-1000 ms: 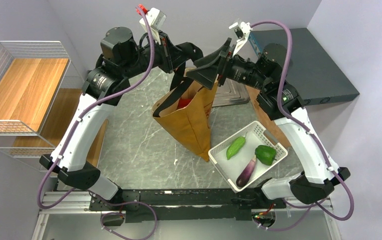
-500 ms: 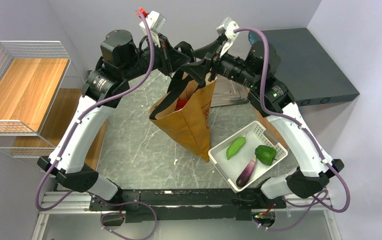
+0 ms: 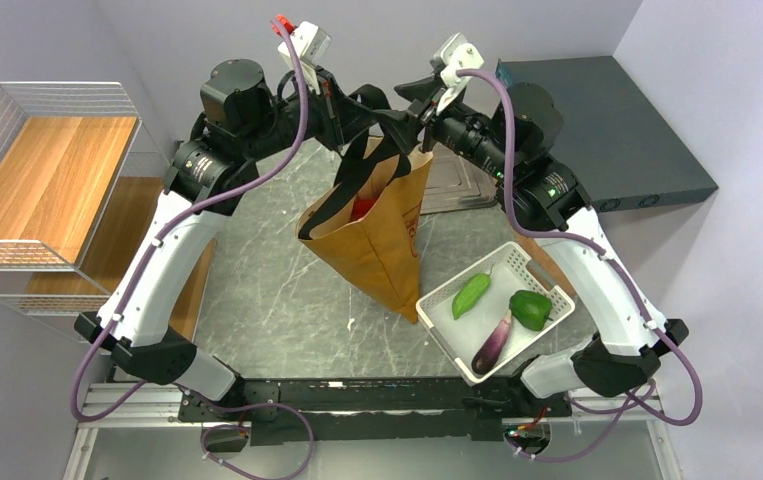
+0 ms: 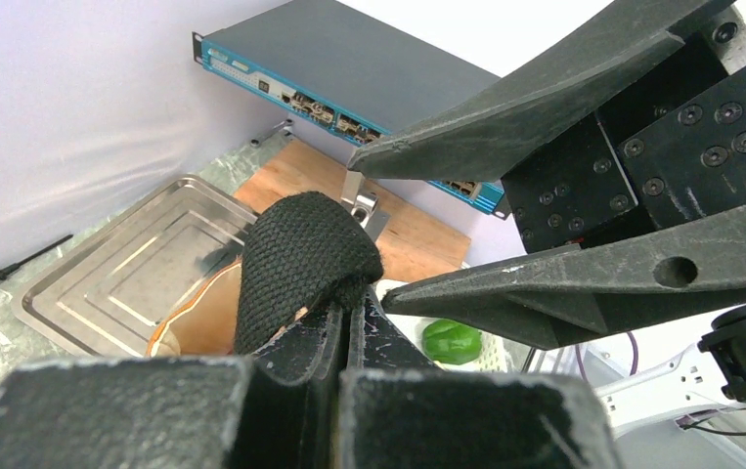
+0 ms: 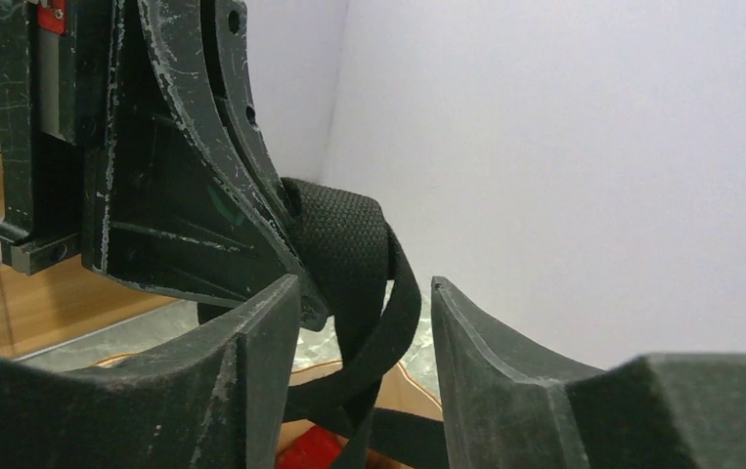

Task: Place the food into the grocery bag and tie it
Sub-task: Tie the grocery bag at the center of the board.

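Observation:
The mustard grocery bag [image 3: 382,240] stands on the marble table, its black straps [image 3: 357,170] held up. My left gripper [image 3: 372,108] is shut on a folded strap [image 4: 300,264], pinched at its fingertips [image 4: 349,308]. My right gripper [image 3: 404,103] faces it from the right, open, with a finger on each side of the strap loop [image 5: 349,244] below the left gripper [image 5: 183,176]. In the right wrist view its fingers [image 5: 261,332] stand apart and the strap does not fill the gap. Red food [image 3: 362,207] shows inside the bag's mouth.
A white basket [image 3: 444,340] at the front right holds a long green vegetable [image 3: 471,294], a green pepper [image 3: 530,308] and a purple eggplant [image 3: 492,343]. A metal tray [image 3: 462,185] lies behind the bag. A wire rack [image 3: 47,180] stands left, a dark flat box [image 3: 607,130] back right.
My right gripper has turned and moved back a little beside the left gripper, its fingers now on either side of the strap and a little closer together. The bag shifted slightly left. The left gripper kept its hold.

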Tool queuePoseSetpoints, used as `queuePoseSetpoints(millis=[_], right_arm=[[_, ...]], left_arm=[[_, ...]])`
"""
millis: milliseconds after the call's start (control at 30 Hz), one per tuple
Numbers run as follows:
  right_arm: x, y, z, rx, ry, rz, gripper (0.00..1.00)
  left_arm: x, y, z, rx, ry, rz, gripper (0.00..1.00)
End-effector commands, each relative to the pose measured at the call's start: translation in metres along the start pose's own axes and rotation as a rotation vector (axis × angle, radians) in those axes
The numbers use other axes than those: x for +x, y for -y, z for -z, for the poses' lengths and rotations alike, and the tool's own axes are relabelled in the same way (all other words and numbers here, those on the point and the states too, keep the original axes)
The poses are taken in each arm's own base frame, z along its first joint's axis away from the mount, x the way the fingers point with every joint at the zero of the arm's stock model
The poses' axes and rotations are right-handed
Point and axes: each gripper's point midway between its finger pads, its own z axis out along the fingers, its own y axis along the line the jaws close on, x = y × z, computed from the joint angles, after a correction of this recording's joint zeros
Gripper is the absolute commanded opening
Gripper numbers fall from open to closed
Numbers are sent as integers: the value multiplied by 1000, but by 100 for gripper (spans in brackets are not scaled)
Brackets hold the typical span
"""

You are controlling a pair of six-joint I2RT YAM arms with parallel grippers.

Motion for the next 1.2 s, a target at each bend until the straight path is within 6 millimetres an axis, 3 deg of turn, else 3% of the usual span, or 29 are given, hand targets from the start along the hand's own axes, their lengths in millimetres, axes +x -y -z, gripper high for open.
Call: queuePoseSetpoints(millis=[0, 133, 333, 367, 500, 600, 867, 1167], right_arm=[[-25, 4, 5, 18, 48, 62, 52], [-19, -5, -2, -6, 37, 42, 44], [-11, -12, -5, -28, 11, 37, 22], [-9, -12, -5, -28, 2, 31, 24], [-2, -14, -2, -25, -25, 10, 57], [1, -11, 5, 1, -31, 11, 66], [23, -17, 2, -17, -80, -8, 60], [24, -19, -10, -51, -88, 8, 49]], left_arm=[[-23, 19, 8, 59, 68, -25, 0], [-25, 19, 6, 64, 72, -24, 0], [-22, 18, 6, 60, 65, -29, 0], [-23, 18, 7, 59, 66, -31, 0], [-24, 19, 8, 59, 71, -34, 0], [-25, 19, 9, 58, 74, -34, 0], [-26, 23, 11, 75, 81, -41, 0], [-26, 29, 13, 109, 77, -66, 0]])
